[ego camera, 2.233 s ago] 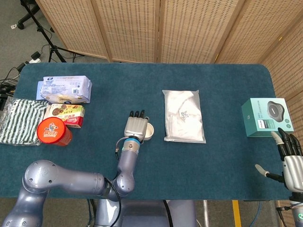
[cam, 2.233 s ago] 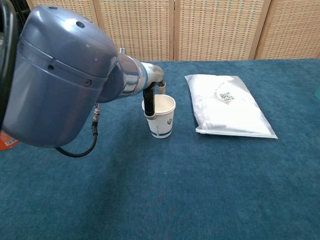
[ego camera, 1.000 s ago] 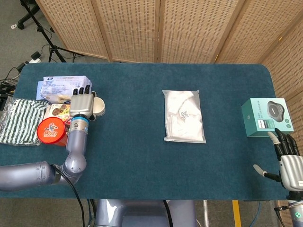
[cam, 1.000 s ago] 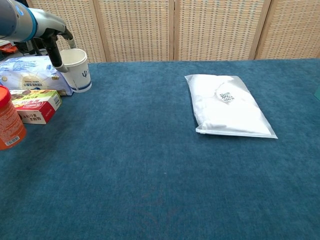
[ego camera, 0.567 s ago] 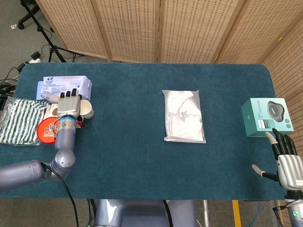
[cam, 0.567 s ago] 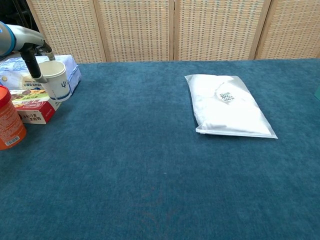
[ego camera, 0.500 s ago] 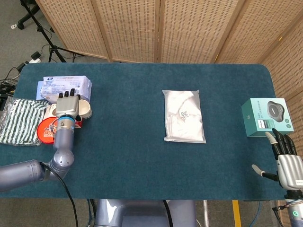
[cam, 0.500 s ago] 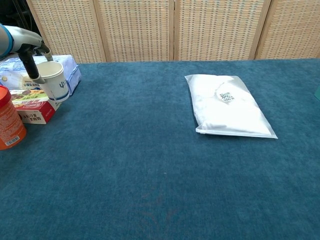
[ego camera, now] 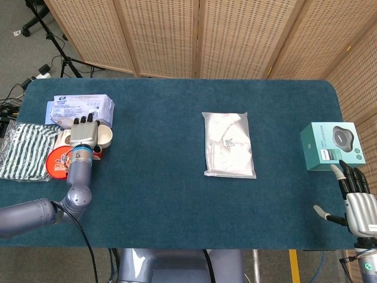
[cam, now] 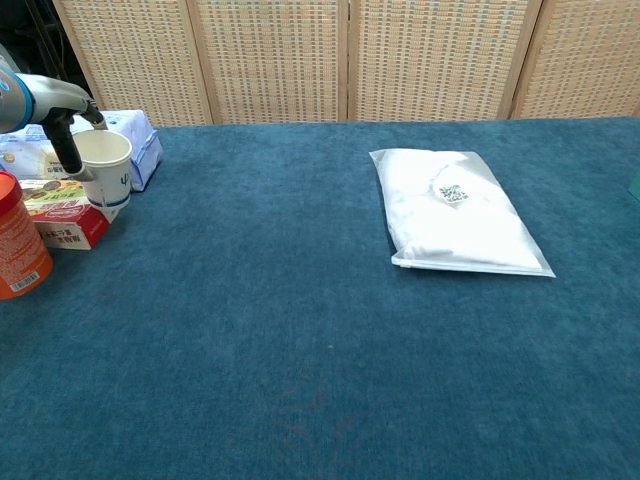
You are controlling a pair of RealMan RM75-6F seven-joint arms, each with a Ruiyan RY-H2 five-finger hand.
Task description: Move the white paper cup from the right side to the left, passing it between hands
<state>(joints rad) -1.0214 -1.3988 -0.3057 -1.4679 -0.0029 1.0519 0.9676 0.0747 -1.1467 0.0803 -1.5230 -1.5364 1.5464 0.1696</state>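
The white paper cup (ego camera: 105,137) (cam: 106,173) stands upright at the table's left side, beside the right end of a red snack box (cam: 58,216). My left hand (ego camera: 84,131) (cam: 66,146) grips it at the rim, with one finger (cam: 72,156) down its left wall. Whether the cup's base touches the table or the box I cannot tell. My right hand (ego camera: 357,203) is far off at the table's front right corner, fingers apart and holding nothing.
Around the cup lie a red canister (ego camera: 58,165) (cam: 19,243), a blue-white packet (ego camera: 79,109) (cam: 137,143) and a striped bag (ego camera: 22,150). A white pouch (ego camera: 228,144) (cam: 455,210) lies mid-table. A teal box (ego camera: 331,145) sits at the right edge.
My left hand carried the cup from mid-table to the left, beside the snack box, and over the last half second lowered it slightly. The right hand barely moved.
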